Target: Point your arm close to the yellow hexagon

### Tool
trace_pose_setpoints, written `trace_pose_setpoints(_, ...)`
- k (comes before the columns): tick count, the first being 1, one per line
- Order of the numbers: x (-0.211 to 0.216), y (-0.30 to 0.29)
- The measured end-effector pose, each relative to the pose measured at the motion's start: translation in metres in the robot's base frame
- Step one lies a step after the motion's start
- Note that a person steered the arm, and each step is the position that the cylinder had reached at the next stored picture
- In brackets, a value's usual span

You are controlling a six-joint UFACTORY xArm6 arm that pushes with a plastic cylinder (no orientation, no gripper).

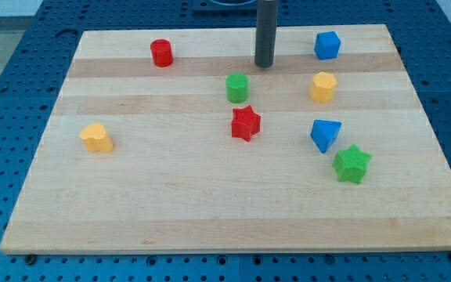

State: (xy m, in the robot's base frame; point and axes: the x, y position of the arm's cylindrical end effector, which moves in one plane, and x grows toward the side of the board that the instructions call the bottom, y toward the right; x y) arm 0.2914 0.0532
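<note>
The yellow hexagon sits on the wooden board at the view's upper right. My tip is at the end of the dark rod, near the board's top edge, up and to the left of the yellow hexagon, with a clear gap between them. A green cylinder lies just below and left of my tip. A blue cube lies above the yellow hexagon.
A red cylinder is at the top left. A red star is in the middle. A blue triangular block and a green star are at the right. A yellow heart-like block is at the left.
</note>
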Motion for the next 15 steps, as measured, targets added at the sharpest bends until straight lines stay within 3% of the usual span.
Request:
trace_pose_setpoints(5,0.003,0.049)
trace_pose_setpoints(9,0.064,0.049)
trace_pose_setpoints(15,0.067,0.054)
